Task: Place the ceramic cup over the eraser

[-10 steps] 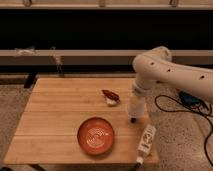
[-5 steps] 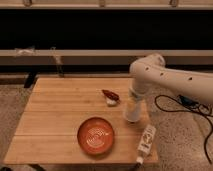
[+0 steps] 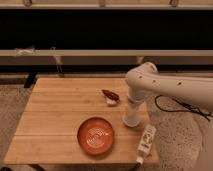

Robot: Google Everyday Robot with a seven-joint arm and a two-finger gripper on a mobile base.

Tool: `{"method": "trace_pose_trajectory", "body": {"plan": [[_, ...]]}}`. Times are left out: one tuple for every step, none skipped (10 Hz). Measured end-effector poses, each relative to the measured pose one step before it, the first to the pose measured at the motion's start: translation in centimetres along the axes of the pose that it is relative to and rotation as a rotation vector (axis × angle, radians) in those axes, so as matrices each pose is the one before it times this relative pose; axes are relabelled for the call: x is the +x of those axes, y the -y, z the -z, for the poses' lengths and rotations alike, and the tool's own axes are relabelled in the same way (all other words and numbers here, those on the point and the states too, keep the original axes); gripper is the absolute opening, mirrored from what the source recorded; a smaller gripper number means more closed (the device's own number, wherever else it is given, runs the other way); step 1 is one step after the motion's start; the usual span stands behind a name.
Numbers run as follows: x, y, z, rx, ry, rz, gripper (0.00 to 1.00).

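Observation:
My gripper [image 3: 132, 112] points straight down at the right side of the wooden table [image 3: 55, 115]. It is opening around the ceramic cup [image 3: 131, 119], a small white tapered cup. The cup stands mouth-down with its rim at the table top. The eraser is hidden; no black stick shows anywhere on the table. My white arm comes in from the right edge and bends down over this spot.
An orange bowl [image 3: 96, 135] sits at the front middle, left of the cup. A white bottle lies at the front right edge. A red-and-white item [image 3: 110, 96] lies just behind and left of the gripper. A black cable [image 3: 175, 106] runs on the floor to the right.
The gripper has come down with the cup onto the table. The small dark stick seen under it a second ago is now covered.

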Motion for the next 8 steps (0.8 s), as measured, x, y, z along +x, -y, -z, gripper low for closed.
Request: {"method": "trace_pose_trajectory", "body": {"plan": [[-0.021,0.108,-0.410,0.00122,0.00664,-0.00121,0.67],[0.088,0.089,-0.460,-0.00080,0.00875,-0.00036,0.77],[0.093,0.050,-0.246,-0.00179,0.00664,0.00039,0.80],[-0.019,0.072,-0.151,0.00034,0.00816,-0.00082,0.80],[-0.105,-0.098,-0.128,-0.00664,0.01344,0.00007,0.80],[0.009,-0.053,0.003,-0.00823,0.00565,0.00256,0.80],[0.100,-0.152,0.388,-0.02023,0.00255,0.00679,0.80],[0.119,0.061,0.160,-0.00587,0.00049,0.00308,0.80]]}}
